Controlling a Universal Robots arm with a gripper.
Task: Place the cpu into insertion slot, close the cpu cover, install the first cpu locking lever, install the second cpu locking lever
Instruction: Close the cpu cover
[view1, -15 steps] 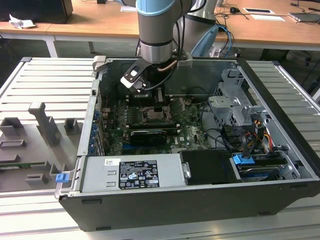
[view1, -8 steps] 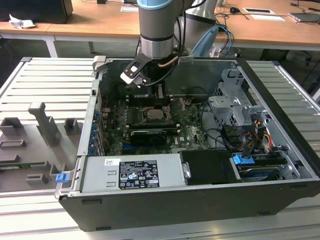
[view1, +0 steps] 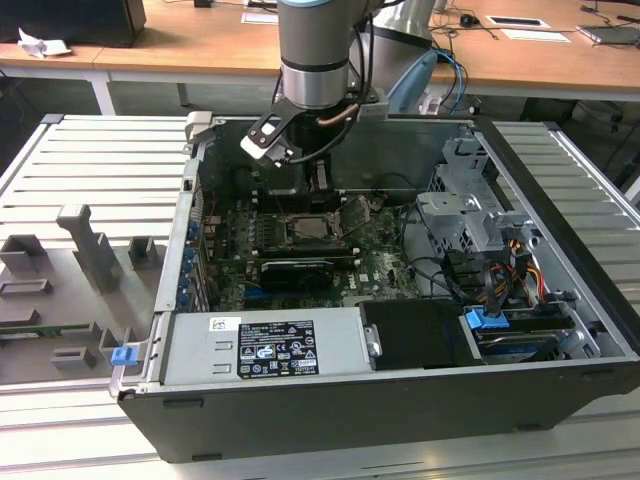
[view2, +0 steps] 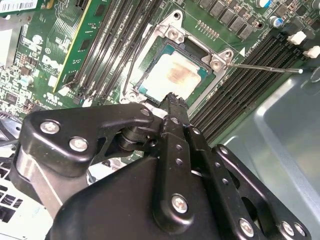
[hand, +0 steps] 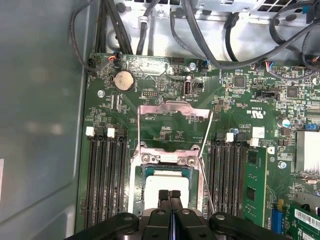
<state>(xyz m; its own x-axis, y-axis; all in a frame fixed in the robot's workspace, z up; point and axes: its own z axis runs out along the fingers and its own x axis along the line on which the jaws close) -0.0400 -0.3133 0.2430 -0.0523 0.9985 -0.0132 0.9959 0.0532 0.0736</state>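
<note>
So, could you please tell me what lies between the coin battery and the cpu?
In the first wrist view, the cpu cover, swung open, lies between the coin battery and the cpu.

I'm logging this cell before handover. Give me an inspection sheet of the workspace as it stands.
Surface: slatted metal table carrying an open computer case.
Job's things: cpu lies in the insertion slot; cpu cover flipped open; a locking lever unlatched, sticking out from the socket.
Clutter: grey fixture blocks on the table, at the exterior view's left.
Grippers: pincer shut, tips over the cpu's edge; contact unclear.
Cables: black bundle beyond the board; coloured wires inside the case.
Surroundings: wooden desks.
</note>
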